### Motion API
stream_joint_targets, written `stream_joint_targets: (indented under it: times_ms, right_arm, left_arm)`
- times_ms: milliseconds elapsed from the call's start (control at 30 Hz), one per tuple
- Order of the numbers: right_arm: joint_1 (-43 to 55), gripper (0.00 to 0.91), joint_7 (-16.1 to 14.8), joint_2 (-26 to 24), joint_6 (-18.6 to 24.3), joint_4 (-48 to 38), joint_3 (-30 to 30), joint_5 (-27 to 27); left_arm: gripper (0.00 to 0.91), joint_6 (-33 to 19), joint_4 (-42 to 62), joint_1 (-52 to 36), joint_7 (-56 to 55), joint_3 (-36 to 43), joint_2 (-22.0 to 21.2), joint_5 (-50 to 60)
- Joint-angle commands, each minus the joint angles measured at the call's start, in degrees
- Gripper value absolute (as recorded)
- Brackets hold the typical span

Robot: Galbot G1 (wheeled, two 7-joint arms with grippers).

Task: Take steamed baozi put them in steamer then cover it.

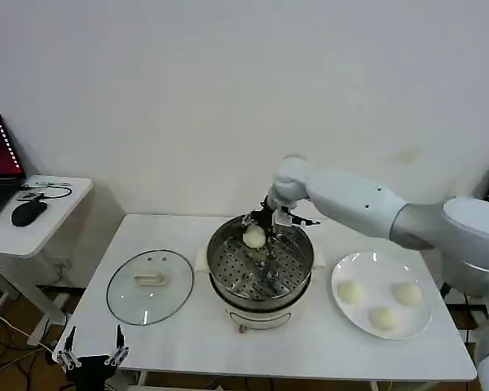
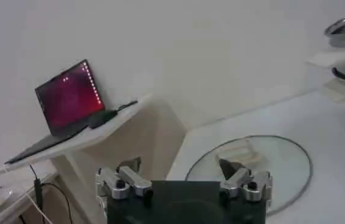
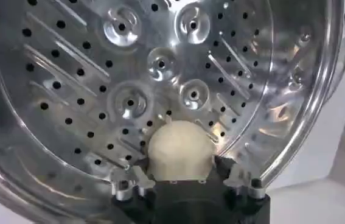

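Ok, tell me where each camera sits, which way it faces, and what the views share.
Head view: high on the robot, looking down at the table; right arm reaches over the steamer, left gripper low at the table's near edge.
Left wrist view: behind the open left gripper, facing the cover and a laptop.
Right wrist view: above the right gripper, looking into the steamer, a baozi between the open fingers.
Shared: steamer, cover, baozi.

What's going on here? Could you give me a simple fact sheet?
Right gripper: over the steamer's far side, open around one bun
Steamer tray: one bun lying on it
Plate: three buns, right of the steamer
Lid: flat on the table, left of the steamer
Left gripper: open, at the table's near left corner
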Motion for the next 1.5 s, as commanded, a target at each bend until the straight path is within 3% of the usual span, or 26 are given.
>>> stream_joint_targets:
  times_ms: [33, 167, 233, 267, 300, 367, 667, 833, 933, 1133, 1233, 1500]
  right_arm:
    - [5.23, 0.907, -0.77, -1.65, -2.26, 4.83, -2.1, 7.98]
    - [12.23, 0.907, -3.64, -7.19, -8.39, 12.63, -4.48, 16.66]
    - [16.62, 0.907, -4.29, -12.81, -15.92, 18.08, -6.68, 20.1]
    - [17.81, 0.907, -3.17, -15.96, -19.87, 19.68, -6.75, 19.03]
    - [18.11, 0.907, -3.17, -16.82, -20.81, 20.13, -6.75, 18.72]
    - [20.82, 0.907, -4.06, -21.96, -27.28, 22.67, -8.01, 20.68]
    - [20.21, 0.907, -9.42, -42.32, -37.21, 30.27, -10.2, 22.41]
    - [12.58, 0.907, -11.62, -49.19, -40.7, 33.0, -6.74, 23.21]
    - [6.71, 0.907, -11.43, -51.87, -42.08, 33.48, -3.3, 23.82]
    - [-10.9, 0.907, -11.34, -55.13, -42.91, 34.79, 10.43, 25.16]
    - [-20.46, 0.907, -12.73, -55.38, -41.99, 35.21, 17.78, 23.89]
    - [-23.63, 0.907, -13.91, -49.74, -44.0, 32.03, 16.81, 23.42]
  left_arm:
    - [0.907, 0.11, -0.02, -0.24, 0.12, 0.56, -0.12, 0.24]
    - [0.907, 0.18, -0.08, -0.31, 0.18, 1.22, -0.08, 0.51]
    - [0.907, 0.23, -0.26, -0.36, 0.23, 1.56, 0.02, 0.63]
    - [0.907, 0.3, -0.37, -0.44, 0.27, 1.84, 0.18, 0.63]
    - [0.907, 0.36, -0.45, -0.53, 0.31, 1.99, 0.27, 0.64]
    - [0.907, 0.64, -0.76, -0.78, 0.58, 2.5, 0.65, 0.75]
    - [0.907, 2.02, -2.08, -1.81, 5.27, 4.06, 2.3, 1.85]
    - [0.907, 1.99, -1.51, -2.16, 5.71, 4.61, 2.96, 2.36]
    - [0.907, 1.92, -1.24, -2.18, 5.68, 4.88, 3.19, 2.49]
    - [0.907, 1.81, -0.92, -2.27, 5.72, 5.04, 3.28, 2.87]
    - [0.907, 1.83, -0.66, -2.45, 5.73, 5.23, 3.27, 3.21]
    - [0.907, 1.85, -0.31, -2.61, 5.65, 5.19, 2.73, 3.6]
